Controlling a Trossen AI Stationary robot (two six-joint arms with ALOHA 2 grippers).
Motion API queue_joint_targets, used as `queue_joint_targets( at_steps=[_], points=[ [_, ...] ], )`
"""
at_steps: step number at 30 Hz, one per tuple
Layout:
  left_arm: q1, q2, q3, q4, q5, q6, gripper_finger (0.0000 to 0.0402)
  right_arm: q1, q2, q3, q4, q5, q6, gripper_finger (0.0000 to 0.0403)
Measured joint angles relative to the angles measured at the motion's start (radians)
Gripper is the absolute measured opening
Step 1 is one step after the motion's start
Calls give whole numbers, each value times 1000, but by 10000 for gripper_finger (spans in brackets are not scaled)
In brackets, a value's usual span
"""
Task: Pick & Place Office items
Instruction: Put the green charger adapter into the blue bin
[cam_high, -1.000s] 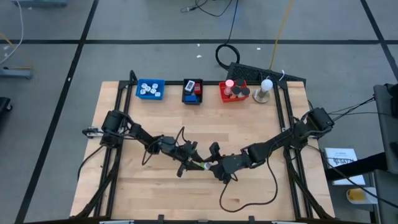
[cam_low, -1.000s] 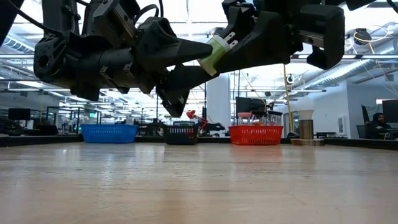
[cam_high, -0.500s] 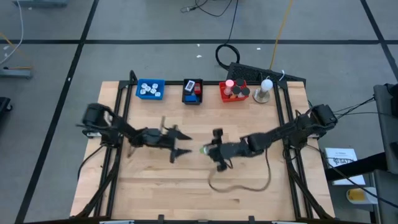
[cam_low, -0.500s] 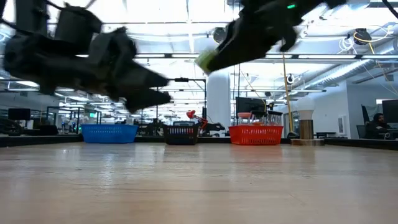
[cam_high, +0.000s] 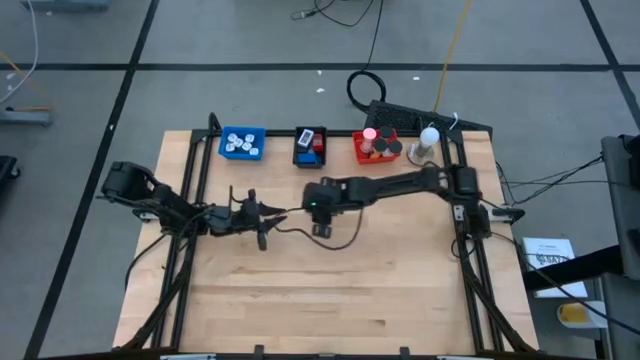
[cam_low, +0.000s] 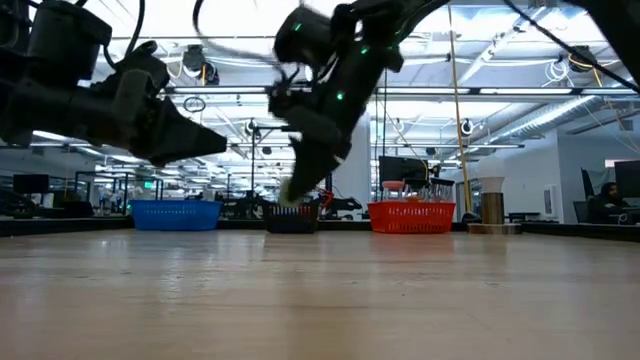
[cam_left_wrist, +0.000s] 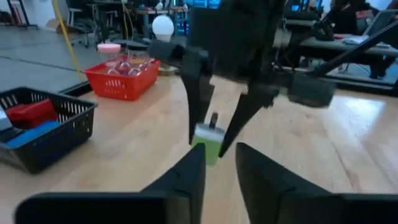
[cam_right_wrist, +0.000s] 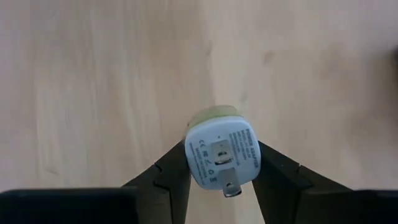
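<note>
— Both arms have swung since a second ago: the right gripper (cam_high: 318, 203) has gone from the table's middle front toward the back row, and the left gripper (cam_high: 262, 216) has drawn back to the left

— Why is the right one held up there?

— Probably to drop its load into a tray; it hangs just in front of the black tray (cam_high: 310, 147), between the blue tray (cam_high: 242, 143) and the red tray (cam_high: 375, 147)

— What is it carrying?

— A small green charger plug (cam_right_wrist: 222, 149), white face and prongs toward the wrist, clamped between the fingers (cam_right_wrist: 171, 174), clear of the table (cam_high: 390, 290)

— And the left one?

— Holding nothing, its fingers a narrow gap apart, aimed at the plug
</note>
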Motion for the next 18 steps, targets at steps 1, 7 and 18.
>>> queue_joint_targets(
  at_steps=[1, 7, 18],
  points=[
    [0, 0, 1, 3, 0, 3, 86, -4, 27, 27, -30, -6, -6, 131],
    [0, 1, 1, -5, 0, 17, 49, -11, 116, 89, -55, -17, -26, 133],
    [0, 1, 0, -11, 0, 19, 8, -18, 126, 88, -57, -19, -30, 135]
  ],
)
